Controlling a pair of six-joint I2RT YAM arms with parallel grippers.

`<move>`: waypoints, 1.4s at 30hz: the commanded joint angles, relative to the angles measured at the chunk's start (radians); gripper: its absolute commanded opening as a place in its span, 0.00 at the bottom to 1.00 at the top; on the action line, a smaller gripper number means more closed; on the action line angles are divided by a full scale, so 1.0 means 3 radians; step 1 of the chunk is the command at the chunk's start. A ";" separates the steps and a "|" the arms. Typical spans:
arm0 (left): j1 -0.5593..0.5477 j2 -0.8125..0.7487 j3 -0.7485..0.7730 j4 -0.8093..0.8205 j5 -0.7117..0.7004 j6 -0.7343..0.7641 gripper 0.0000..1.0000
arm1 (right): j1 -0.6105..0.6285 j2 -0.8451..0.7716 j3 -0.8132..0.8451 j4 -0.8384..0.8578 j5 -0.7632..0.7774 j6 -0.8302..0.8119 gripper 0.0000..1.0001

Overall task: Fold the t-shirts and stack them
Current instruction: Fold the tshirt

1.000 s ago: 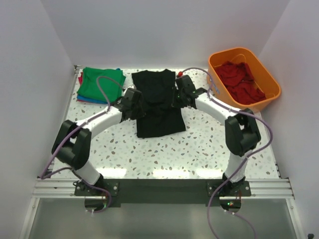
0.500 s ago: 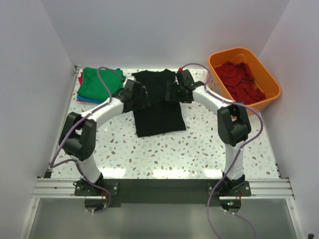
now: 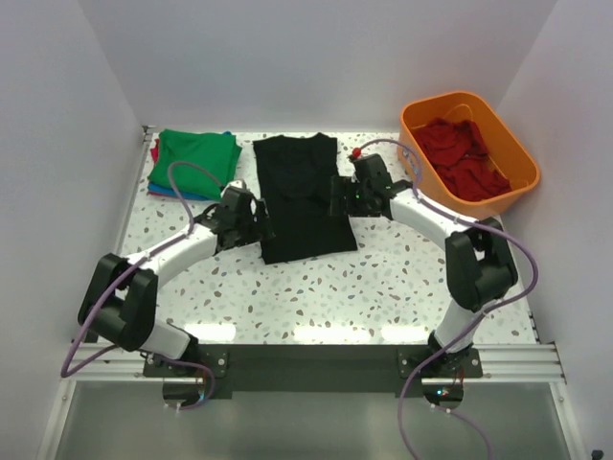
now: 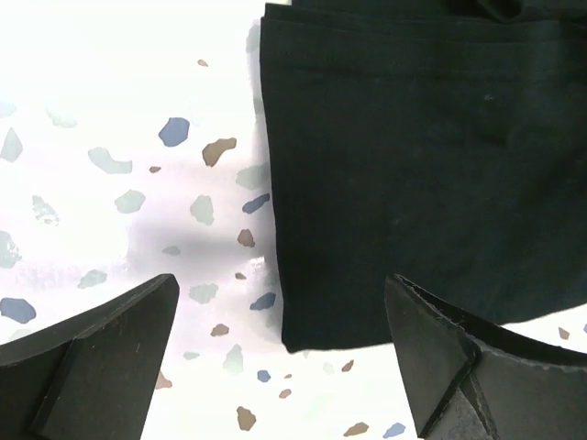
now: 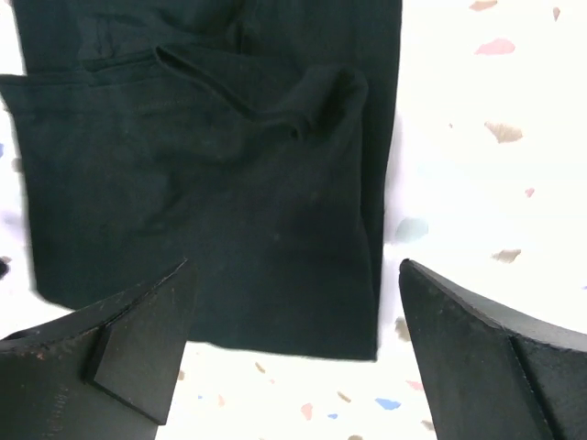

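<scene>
Both pairs of jaws stand wide apart and hold nothing. The left gripper (image 3: pixel 255 220) sits low at the left edge of the black cotton t-shirt (image 3: pixel 302 196), its arm sweeping in a shallow arc from the base across the speckled terrazzo table (image 3: pixel 316 297). In the left wrist view, the left gripper (image 4: pixel 282 284) spreads its dark fingers (image 4: pixel 101 357) to either side of the shirt's (image 4: pixel 413 183) near left corner. The tips hover above the table.

The shirt lies flat mid-table with its sides folded inwards into a long panel, collar away from the arms. The right gripper (image 3: pixel 337 195) meets its right edge, the arm bent sharply at the elbow near the table's right side. In the right wrist view, the right gripper (image 5: pixel 295 266) straddles the shirt's (image 5: pixel 211 211) lower right corner, and farther up the right side the fabric makes a raised crease. The overhead view hides parts of both shirt edges behind the wrists.

At the far left lies a folded green t-shirt (image 3: pixel 196 158) on a stack; blue and red edges peek from under it. At the far right, an orange plastic tub (image 3: pixel 469 98) holds crumpled red garments (image 3: pixel 460 153), their number unclear.
</scene>
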 commanded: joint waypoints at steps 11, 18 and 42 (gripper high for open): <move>0.0277 0.1082 0.0834 0.0319 -0.0040 0.0158 0.78 | 0.0000 0.1052 0.1290 -0.0212 0.0043 -0.1335 0.75; 0.0308 0.1343 0.1009 0.0324 -0.0066 0.0209 0.60 | -0.0005 0.1211 0.1438 -0.0146 -0.0192 -0.1320 0.45; 0.0297 0.0913 0.0963 0.0840 0.0527 0.0511 0.00 | -0.0036 0.0629 0.1137 -0.0207 0.0503 -0.1146 0.00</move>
